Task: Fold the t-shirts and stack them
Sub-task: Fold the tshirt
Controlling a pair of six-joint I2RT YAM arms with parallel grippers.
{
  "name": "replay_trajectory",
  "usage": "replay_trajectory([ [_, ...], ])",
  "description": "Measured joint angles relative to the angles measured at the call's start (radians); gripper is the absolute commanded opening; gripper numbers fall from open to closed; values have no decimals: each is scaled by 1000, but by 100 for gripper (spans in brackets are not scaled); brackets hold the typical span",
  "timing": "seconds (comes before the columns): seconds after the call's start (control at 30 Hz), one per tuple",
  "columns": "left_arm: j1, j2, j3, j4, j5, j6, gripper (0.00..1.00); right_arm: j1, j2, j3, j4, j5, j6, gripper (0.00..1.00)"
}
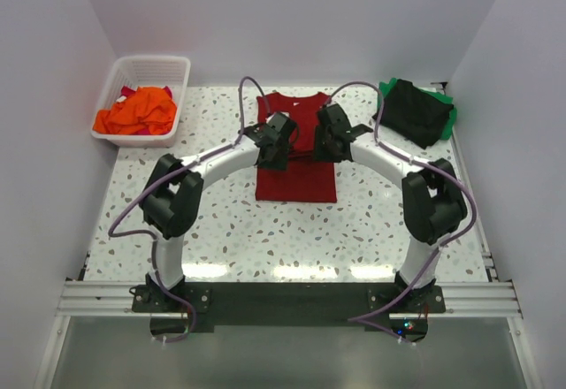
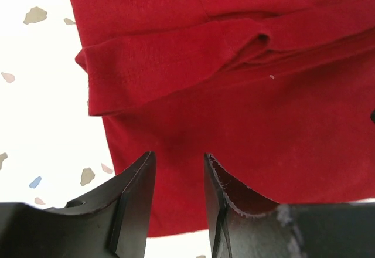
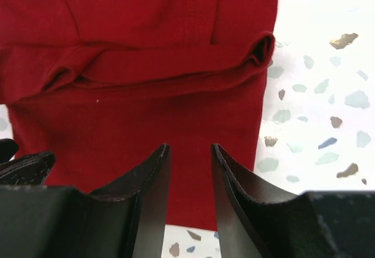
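We look down on the terrazzo table (image 1: 230,221), where the dark red t-shirt (image 1: 296,184) lies flat at centre, sleeves folded inward. Both arms reach over it. The left gripper (image 2: 177,158) and the right gripper (image 3: 190,148) each hang above the cloth, jaws parted narrowly, nothing between them. At far left an orange t-shirt (image 1: 141,115) fills the white basket (image 1: 115,75) — at far right a black t-shirt (image 1: 416,110) rests on a green t-shirt (image 1: 452,120).

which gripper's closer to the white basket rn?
Left. The left gripper hovers over the dark red t-shirt's left half, toward the white basket at the far-left corner. The right gripper is over its right half, farther off.
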Motion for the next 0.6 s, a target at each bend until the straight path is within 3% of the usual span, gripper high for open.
replay_trajectory([
  [0.4,48,159,90,0,10,-4,42,-3,214,127,20,-28,-39,34],
  [0.6,94,225,227,-3,-16,2,43,-4,251,237,14,-13,-54,33],
])
